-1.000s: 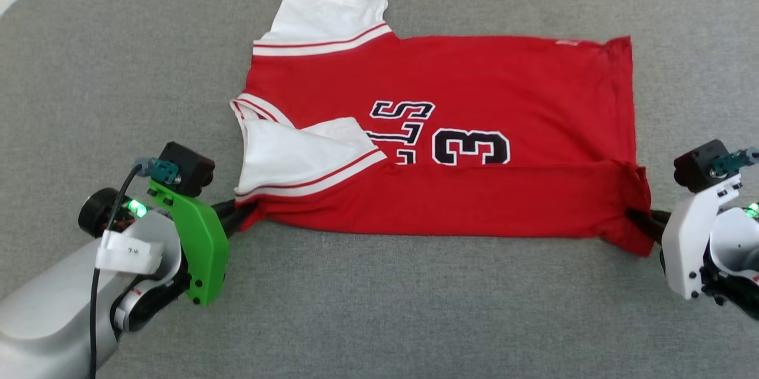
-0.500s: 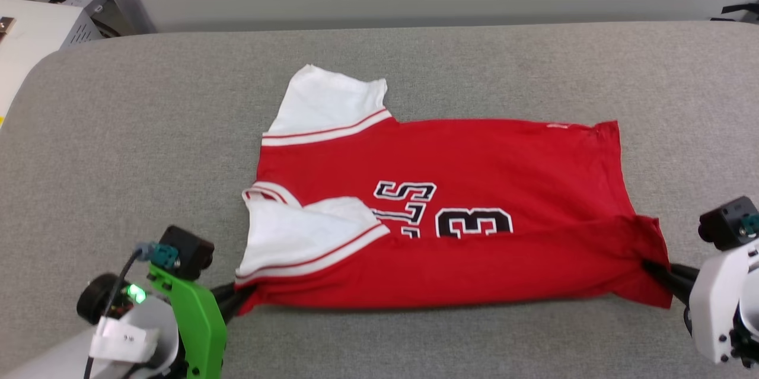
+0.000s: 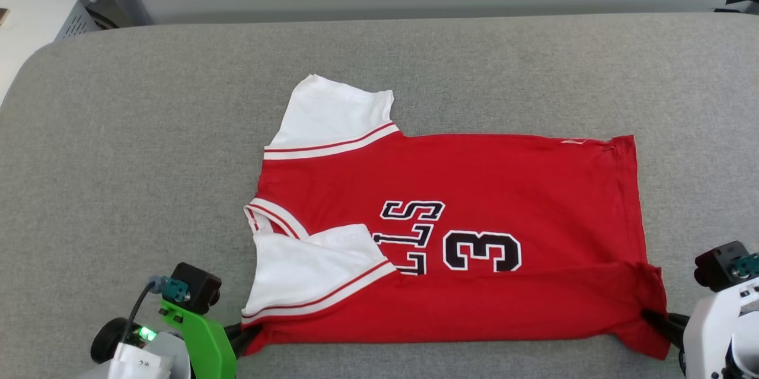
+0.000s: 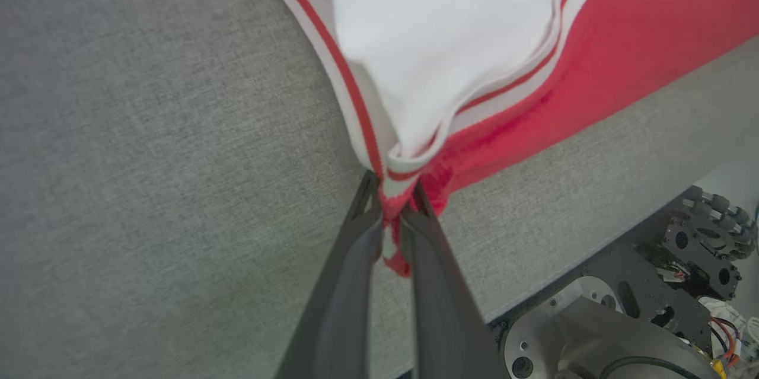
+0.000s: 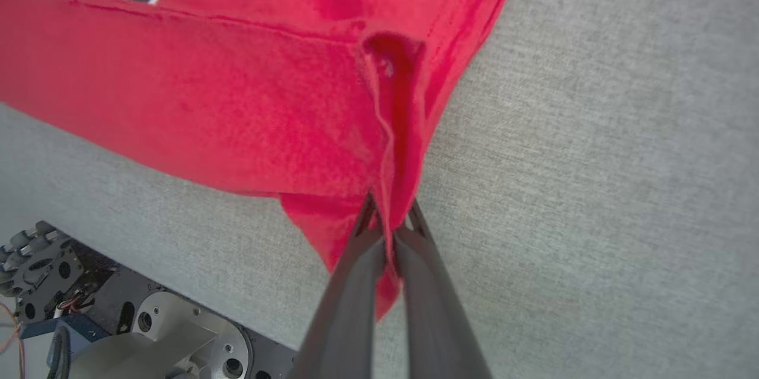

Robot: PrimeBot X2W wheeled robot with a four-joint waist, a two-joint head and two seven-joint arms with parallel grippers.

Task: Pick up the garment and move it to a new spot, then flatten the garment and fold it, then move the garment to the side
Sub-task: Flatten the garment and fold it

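Observation:
The garment [image 3: 474,189], a red jersey T-shirt with white sleeves and black lettering, lies on the grey padded table [image 3: 148,130] with its collar to the left. Its near long edge is folded over onto the body, one white sleeve on top. My left gripper [image 3: 246,331] is shut on the garment's near left corner [image 4: 403,183] by the striped trim. My right gripper [image 3: 649,317] is shut on the near right hem corner [image 5: 391,201], and both corners are pulled taut.
The table's near edge runs close under both grippers, with the robot's base [image 4: 622,319] and wheels [image 5: 41,266] showing below it. White equipment and cables [image 3: 35,5] stand beyond the far left corner. Bare grey surface lies all round the garment.
The head camera has tilted up, so the whole picture has shifted downward. Both grippers stay shut on the same corners and the folded garment keeps its shape.

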